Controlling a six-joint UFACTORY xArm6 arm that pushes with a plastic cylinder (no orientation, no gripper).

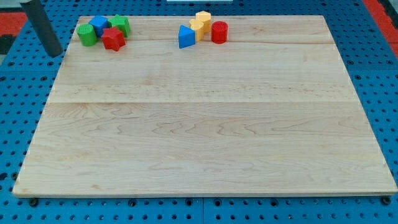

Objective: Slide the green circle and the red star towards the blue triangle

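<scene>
The green circle (87,35) sits at the board's top left corner, touching a blue block (98,25). The red star (113,38) lies just to its right, against a second green block (120,25). The blue triangle (186,37) is near the top middle, touching a yellow block (198,27). My tip (55,53) is the lower end of the dark rod at the view's left, just off the board's left edge, left of and slightly below the green circle.
A second yellow block (203,17) and a red cylinder (219,32) sit right of the blue triangle. The wooden board (205,124) lies on a blue perforated table (385,74).
</scene>
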